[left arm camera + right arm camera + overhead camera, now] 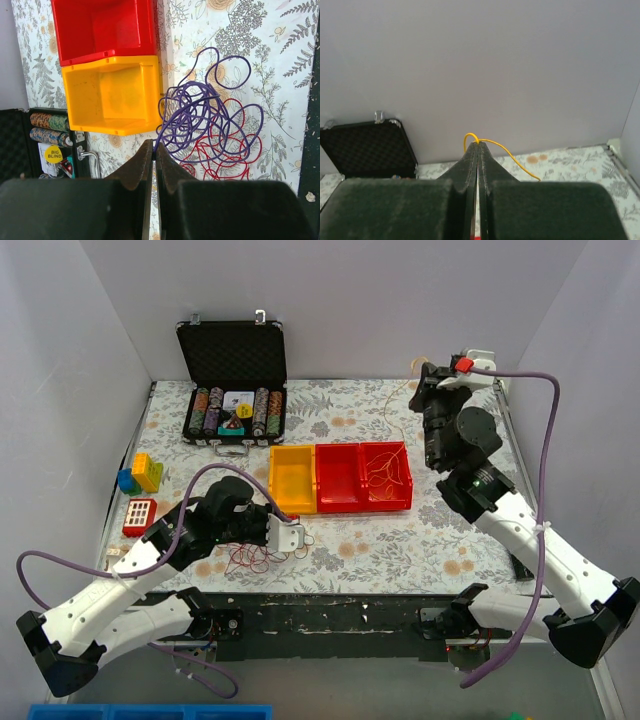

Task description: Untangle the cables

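The cables lie as a tangle [255, 559] on the flowered cloth near the front edge. In the left wrist view it shows as purple loops [210, 107] over red loops [227, 155]. My left gripper [285, 533] is held well above the tangle, shut on a purple strand [154, 146] at its fingertips. My right gripper [424, 370] is raised high at the back right and shut [478, 143] on a thin yellow cable [512, 153]. That cable [386, 410] hangs down into the right red bin [401, 502], where orange loops [383, 468] lie.
A yellow bin [291, 480] and a second red bin [338, 478] stand joined in a row mid-table. An open poker-chip case [233, 375] is at the back left. Toy blocks [142, 473] and a red block [139, 517] sit at the left edge.
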Controlling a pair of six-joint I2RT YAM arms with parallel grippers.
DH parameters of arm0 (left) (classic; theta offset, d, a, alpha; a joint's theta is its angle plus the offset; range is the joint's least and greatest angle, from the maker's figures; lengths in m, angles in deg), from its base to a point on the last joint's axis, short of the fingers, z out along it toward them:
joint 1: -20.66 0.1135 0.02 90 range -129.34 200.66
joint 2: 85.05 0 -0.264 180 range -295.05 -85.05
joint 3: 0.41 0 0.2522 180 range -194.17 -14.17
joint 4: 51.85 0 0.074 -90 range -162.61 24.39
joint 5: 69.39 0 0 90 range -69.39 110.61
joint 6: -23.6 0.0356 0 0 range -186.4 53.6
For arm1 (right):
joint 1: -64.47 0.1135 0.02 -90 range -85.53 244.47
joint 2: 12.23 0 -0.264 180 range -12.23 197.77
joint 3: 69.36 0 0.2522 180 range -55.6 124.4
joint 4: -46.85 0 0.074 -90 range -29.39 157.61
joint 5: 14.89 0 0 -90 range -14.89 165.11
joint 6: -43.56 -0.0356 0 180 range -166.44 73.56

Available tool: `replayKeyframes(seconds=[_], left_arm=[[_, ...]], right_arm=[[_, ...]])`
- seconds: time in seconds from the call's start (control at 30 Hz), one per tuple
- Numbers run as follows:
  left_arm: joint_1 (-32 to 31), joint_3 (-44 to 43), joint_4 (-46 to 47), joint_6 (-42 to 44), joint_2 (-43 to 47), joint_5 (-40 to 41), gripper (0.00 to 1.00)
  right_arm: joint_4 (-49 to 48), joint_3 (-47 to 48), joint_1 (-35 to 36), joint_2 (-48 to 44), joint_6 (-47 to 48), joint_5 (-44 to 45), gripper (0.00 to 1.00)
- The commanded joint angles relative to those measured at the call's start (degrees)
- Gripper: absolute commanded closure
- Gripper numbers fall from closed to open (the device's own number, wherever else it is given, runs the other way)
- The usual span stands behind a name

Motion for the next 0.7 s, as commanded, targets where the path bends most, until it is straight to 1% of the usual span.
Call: replayKeyframes(seconds=[0.0, 0.1, 0.17, 0.3, 0.37, 0.53, 0.67], left_arm=[[0.2, -0.2, 0.2, 0.3, 0.1, 0.0, 0.98], [0.2, -0.5, 0.1, 0.3, -0.2, 0.0, 0.97], [0.2, -0.9, 0.1, 0.2, -0.4, 0.2, 0.97], [0.2, -0.9, -0.1, 0.1, -0.7, 0.5, 0.97], [0.2, -0.9, -0.3, 0.3, -0.8, 0.5, 0.97], [0.2, -0.8, -0.3, 0.6, -0.8, 0.5, 0.97], [0.2, -0.8, 0.2, 0.6, -0.8, 0.9, 0.97]], right_arm=[[4.9, -5.1, -0.7, -2.3, -10.8, 0.4, 0.99], [7.4, -6.5, -2.1, -1.4, -12.9, 0.0, 0.99], [8.5, -7.5, -4.3, -0.3, -14.2, -1.6, 0.99], [13.6, -7.5, -8.8, 3.2, -19.6, -6.6, 0.99], [14.5, -8.8, -10.2, 3.8, -22.0, -9.4, 0.99], [14.5, -11.3, -10.5, 4.4, -24.2, -14.7, 0.99], [16.6, -12.0, -10.5, 5.4, -26.0, -13.7, 0.99]])
